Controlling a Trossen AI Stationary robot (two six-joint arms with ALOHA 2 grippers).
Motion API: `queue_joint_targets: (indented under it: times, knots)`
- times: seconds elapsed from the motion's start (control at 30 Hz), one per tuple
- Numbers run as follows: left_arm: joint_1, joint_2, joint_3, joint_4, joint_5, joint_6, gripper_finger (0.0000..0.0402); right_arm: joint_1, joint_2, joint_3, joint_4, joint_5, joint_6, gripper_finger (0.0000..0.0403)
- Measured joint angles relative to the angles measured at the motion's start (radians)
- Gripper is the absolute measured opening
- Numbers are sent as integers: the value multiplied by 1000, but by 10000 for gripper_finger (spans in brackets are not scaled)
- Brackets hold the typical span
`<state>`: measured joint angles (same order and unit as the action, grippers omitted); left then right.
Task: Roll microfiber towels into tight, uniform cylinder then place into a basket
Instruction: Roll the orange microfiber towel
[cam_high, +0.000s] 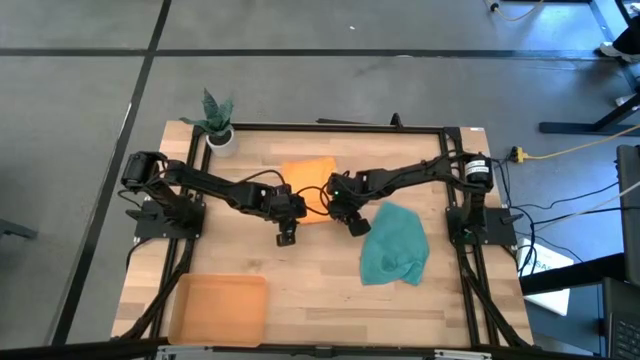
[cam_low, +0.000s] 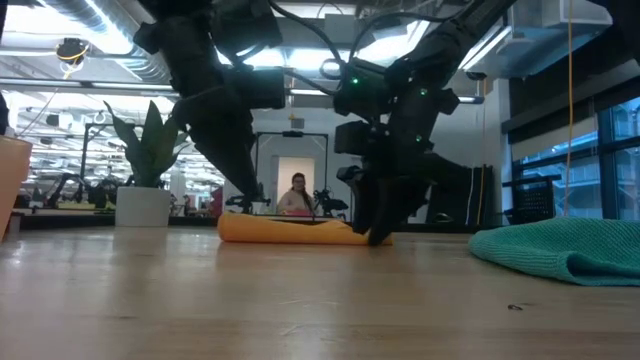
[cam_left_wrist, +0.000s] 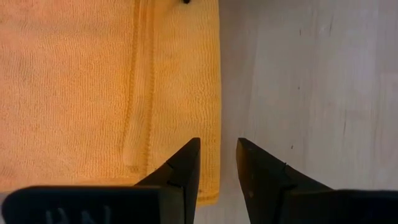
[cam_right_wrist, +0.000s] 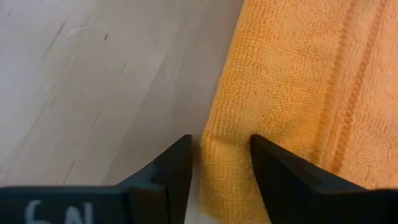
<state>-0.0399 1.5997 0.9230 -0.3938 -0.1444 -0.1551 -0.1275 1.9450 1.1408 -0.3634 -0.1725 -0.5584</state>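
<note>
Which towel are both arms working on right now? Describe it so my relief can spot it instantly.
Start at the wooden table seen from above and look to its middle, toward the far edge, where the left gripper and right gripper meet. The orange towel lies flat there, its near edge between the open fingers. The teal towel to its right is crumpled and untouched.

orange towel, teal towel, orange-tan basket, blk arms
</note>
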Motion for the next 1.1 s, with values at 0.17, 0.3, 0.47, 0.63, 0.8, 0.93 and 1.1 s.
queue_joint_targets:
  times: [0.17,0.3,0.47,0.63,0.8,0.93,1.1]
  knots:
    - [-11,9,-2,-7,0,12,95,5,1,0,2,33,3,107]
    - [-26,22,-23,-6,0,26,95,3,3,0,9,39,4,48]
    - [-35,42,-32,10,-5,32,95,3,3,0,8,42,6,14]
    - [-34,50,-32,9,-81,34,95,3,3,0,8,41,7,16]
    - [-34,52,-32,7,-142,44,95,3,4,0,8,40,7,8]
    - [-32,52,-32,6,-153,60,95,3,4,-1,8,40,7,10]
    - [-39,43,-32,2,-106,61,95,3,5,-1,7,39,7,8]
